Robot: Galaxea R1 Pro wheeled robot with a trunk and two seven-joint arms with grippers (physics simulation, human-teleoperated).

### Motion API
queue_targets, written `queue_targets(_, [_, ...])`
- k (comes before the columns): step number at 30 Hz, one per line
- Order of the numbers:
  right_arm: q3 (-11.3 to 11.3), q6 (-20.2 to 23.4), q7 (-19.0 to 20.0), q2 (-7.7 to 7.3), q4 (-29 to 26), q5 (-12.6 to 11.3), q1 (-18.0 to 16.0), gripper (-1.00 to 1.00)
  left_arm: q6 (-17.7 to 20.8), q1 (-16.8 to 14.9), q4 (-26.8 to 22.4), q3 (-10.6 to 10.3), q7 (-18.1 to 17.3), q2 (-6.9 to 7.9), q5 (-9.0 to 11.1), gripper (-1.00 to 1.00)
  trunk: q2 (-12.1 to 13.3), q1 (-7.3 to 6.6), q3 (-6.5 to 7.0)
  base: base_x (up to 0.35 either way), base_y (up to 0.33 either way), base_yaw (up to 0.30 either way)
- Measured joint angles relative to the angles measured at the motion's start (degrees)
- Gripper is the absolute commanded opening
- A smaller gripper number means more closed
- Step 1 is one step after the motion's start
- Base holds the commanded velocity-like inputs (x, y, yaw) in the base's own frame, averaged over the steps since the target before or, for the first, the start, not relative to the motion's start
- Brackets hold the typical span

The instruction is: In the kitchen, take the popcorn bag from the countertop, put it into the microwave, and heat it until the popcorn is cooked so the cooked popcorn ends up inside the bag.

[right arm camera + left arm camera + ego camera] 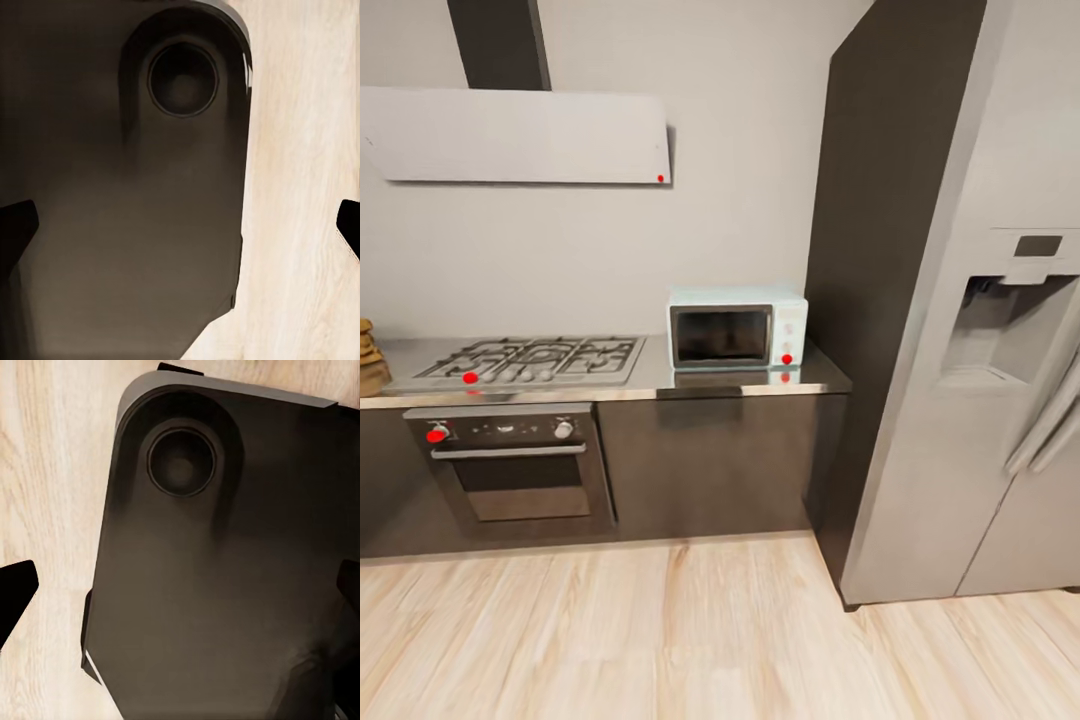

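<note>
Popcorn bag (372, 358) left of microwave (736, 327)

No text, brand, number or sign could be read anywhere. The microwave (736, 327) bore only blurred knobs and a red dot on its white panel, without legible markings. The oven (510, 465) control strip carried faint marks too small to read, and the fridge (1000, 400) dispenser panel was blank.
</note>
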Motion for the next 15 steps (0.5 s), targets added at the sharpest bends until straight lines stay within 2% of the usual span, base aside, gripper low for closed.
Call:
queue_targets(9, [0.0, -1.6, 0.0, -0.09, 0.0, 0.0, 0.0, 1.0, 0.0, 0.0, 0.0, 0.0, 0.0, -0.06, -0.1, 1.0, 0.0, 0.0, 0.0, 0.278, -0.003, 0.0])
queue_targets(15, [0.0, -1.7, 0.0, -0.08, 0.0, 0.0, 0.0, 1.0, 0.0, 0.0, 0.0, -0.1, 0.0, -0.06, -0.1, 1.0, 0.0, 0.0, 0.0, 0.278, -0.1, 0.0])
